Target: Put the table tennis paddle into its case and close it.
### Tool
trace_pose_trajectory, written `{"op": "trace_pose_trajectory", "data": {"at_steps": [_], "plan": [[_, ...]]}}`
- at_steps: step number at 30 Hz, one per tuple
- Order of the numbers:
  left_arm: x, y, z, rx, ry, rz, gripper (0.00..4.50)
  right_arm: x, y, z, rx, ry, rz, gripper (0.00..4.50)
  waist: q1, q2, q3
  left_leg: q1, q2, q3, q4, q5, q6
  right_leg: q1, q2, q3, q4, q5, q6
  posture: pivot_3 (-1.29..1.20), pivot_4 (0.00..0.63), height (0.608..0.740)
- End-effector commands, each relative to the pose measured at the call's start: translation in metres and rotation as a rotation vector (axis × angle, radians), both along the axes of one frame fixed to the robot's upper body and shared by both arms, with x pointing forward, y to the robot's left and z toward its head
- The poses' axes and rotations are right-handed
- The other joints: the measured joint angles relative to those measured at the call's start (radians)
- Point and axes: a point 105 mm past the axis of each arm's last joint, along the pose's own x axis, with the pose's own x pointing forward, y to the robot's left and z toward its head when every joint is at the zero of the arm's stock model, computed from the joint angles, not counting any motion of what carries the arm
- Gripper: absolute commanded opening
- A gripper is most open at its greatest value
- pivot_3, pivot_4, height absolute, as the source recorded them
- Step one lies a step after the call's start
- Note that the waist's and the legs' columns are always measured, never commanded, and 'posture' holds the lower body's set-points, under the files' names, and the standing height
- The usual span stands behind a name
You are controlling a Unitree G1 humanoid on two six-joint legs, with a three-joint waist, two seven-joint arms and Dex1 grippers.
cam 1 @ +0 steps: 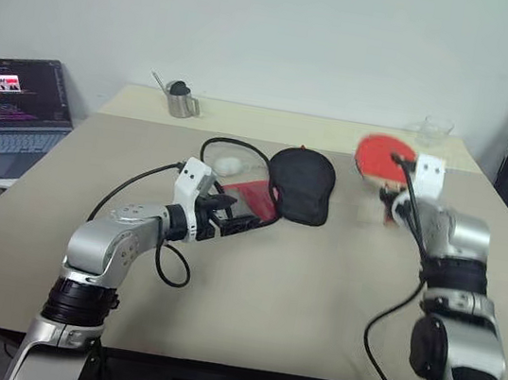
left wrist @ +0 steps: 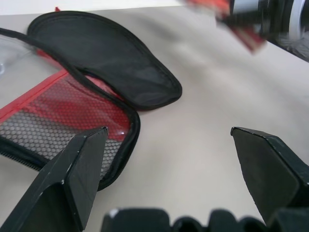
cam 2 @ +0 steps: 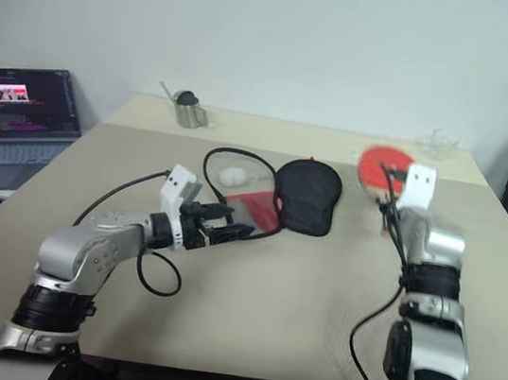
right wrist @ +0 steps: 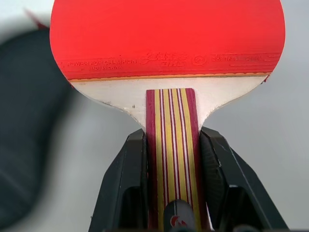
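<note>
Your right gripper (right wrist: 171,159) clamps the table tennis paddle (right wrist: 166,43) by its handle only, so it could twist loose approaching the case (cam 1: 278,186); left gripper (left wrist: 169,174) spread wide.

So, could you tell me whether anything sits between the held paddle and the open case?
Nothing visible does. The right gripper holds the paddle above bare table; the case lies open to its left, with the open left gripper beside the case's near end.
</note>
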Motion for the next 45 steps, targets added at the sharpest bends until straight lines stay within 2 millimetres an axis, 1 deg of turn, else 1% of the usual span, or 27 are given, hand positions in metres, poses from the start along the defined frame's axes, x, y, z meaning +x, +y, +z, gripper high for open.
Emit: {"op": "trace_pose_trajectory", "data": {"at_steps": [1, 2, 3, 4, 5, 7, 9, 11, 15, 18, 23, 30, 37, 45], "plan": [[-0.005, -0.006, 0.015, -0.004, -0.073, -0.019, 4.48, 0.009, 0.014, 0.019, 0.027, -0.067, 0.012, 1.09, 0.001, 0.0, 0.0, 0.0, 0.0, 0.0, -0.001, 0.0, 0.0, 0.0, 0.0, 0.0, -0.001, 0.0, 0.0, 0.0, 0.15, 0.74], [-0.005, -0.006, 0.015, -0.005, -0.073, -0.018, 4.48, 0.012, 0.022, 0.019, 0.032, -0.068, 0.027, 1.09, 0.002, 0.0, 0.0, 0.0, 0.0, 0.0, -0.002, 0.0, 0.0, 0.0, 0.0, 0.0, -0.001, 0.0, 0.0, 0.0, 0.15, 0.74], [-0.005, -0.006, 0.015, -0.007, -0.073, -0.014, 4.48, 0.015, 0.036, 0.018, 0.039, -0.068, 0.054, 1.09, 0.004, 0.0, 0.0, 0.0, 0.0, 0.0, -0.002, 0.0, 0.0, 0.0, -0.001, 0.0, -0.002, 0.0, 0.0, 0.0, 0.15, 0.74], [-0.007, -0.006, 0.014, -0.008, -0.071, -0.01, 4.48, 0.019, 0.059, 0.014, 0.046, -0.068, 0.099, 1.09, 0.004, 0.0, 0.0, -0.001, 0.0, 0.0, -0.003, 0.0, 0.0, 0.001, -0.001, 0.0, -0.002, 0.0, -0.001, 0.0, 0.15, 0.74], [-0.009, -0.006, 0.013, -0.007, -0.069, -0.006, 4.48, 0.02, 0.078, 0.01, 0.049, -0.065, 0.131, 1.09, 0.003, 0.0, 0.0, -0.001, 0.0, 0.0, -0.003, 0.0, 0.0, 0.001, -0.001, 0.0, -0.003, 0.0, -0.001, 0.0, 0.15, 0.74], [-0.012, -0.006, 0.011, -0.005, -0.069, -0.001, 4.48, 0.022, 0.099, 0.005, 0.056, -0.063, 0.162, 1.09, -0.006, 0.0, 0.0, 0.0, 0.0, 0.001, -0.005, 0.0, 0.0, 0.0, -0.001, 0.001, -0.004, 0.003, -0.004, 0.0, 0.15, 0.74], [-0.014, -0.004, 0.011, -0.01, -0.066, 0.014, 4.48, 0.023, 0.11, -0.001, 0.054, -0.06, 0.173, 1.09, -0.006, 0.0, 0.0, -0.001, 0.0, 0.001, -0.007, 0.0, 0.0, 0.0, -0.001, 0.001, -0.005, 0.003, -0.005, 0.0, 0.15, 0.74], [-0.015, -0.004, 0.011, -0.012, -0.063, 0.025, 4.48, 0.023, 0.115, -0.005, 0.047, -0.059, 0.174, 1.09, 0.0, 0.0, 0.0, -0.001, 0.0, 0.0, -0.009, 0.001, -0.001, 0.0, -0.001, -0.001, -0.007, 0.003, -0.005, 0.0, 0.15, 0.74], [-0.021, -0.002, 0.009, -0.008, -0.059, 0.041, 4.48, 0.022, 0.13, -0.011, 0.086, -0.05, 0.195, 1.09, 0.007, 0.0, 0.0, -0.003, -0.001, -0.001, -0.01, 0.0, -0.001, 0.0, -0.003, -0.002, -0.011, 0.003, -0.004, 0.0, 0.15, 0.74], [-0.024, 0.0, 0.009, -0.007, -0.057, 0.052, 4.48, 0.021, 0.135, -0.012, 0.09, -0.05, 0.2, 1.09, 0.006, 0.0, 0.0, -0.003, -0.001, -0.001, -0.01, 0.0, -0.001, 0.001, -0.003, -0.002, -0.011, 0.003, -0.004, 0.0, 0.15, 0.74], [-0.026, 0.003, 0.009, -0.004, -0.054, 0.074, 4.48, 0.021, 0.138, -0.017, 0.096, -0.047, 0.197, 1.09, 0.003, 0.0, 0.0, -0.002, 0.0, -0.002, -0.01, 0.001, -0.001, 0.001, -0.002, -0.003, -0.01, 0.003, -0.005, 0.0, 0.15, 0.74], [-0.029, 0.003, 0.009, 0.0, -0.051, 0.081, 4.48, 0.018, 0.14, -0.037, 0.085, -0.016, 0.187, 1.09, 0.003, 0.0, 0.0, -0.002, 0.0, -0.001, -0.01, 0.001, -0.002, 0.001, -0.002, -0.002, -0.01, 0.003, -0.005, 0.0, 0.15, 0.74], [-0.03, 0.0, 0.008, 0.003, -0.05, 0.077, 4.48, 0.016, 0.145, -0.046, 0.078, 0.005, 0.194, 1.09, 0.003, 0.0, 0.0, -0.002, 0.0, -0.002, -0.01, 0.001, -0.002, 0.001, -0.002, -0.003, -0.01, 0.003, -0.005, 0.0, 0.15, 0.74], [-0.032, -0.001, 0.008, 0.009, -0.051, 0.08, 4.48, 0.014, 0.144, -0.057, 0.068, 0.028, 0.18, 1.09, 0.003, 0.0, 0.0, -0.002, 0.0, -0.002, -0.01, 0.001, -0.002, 0.001, -0.002, -0.003, -0.01, 0.003, -0.005, 0.0, 0.15, 0.74]]}}
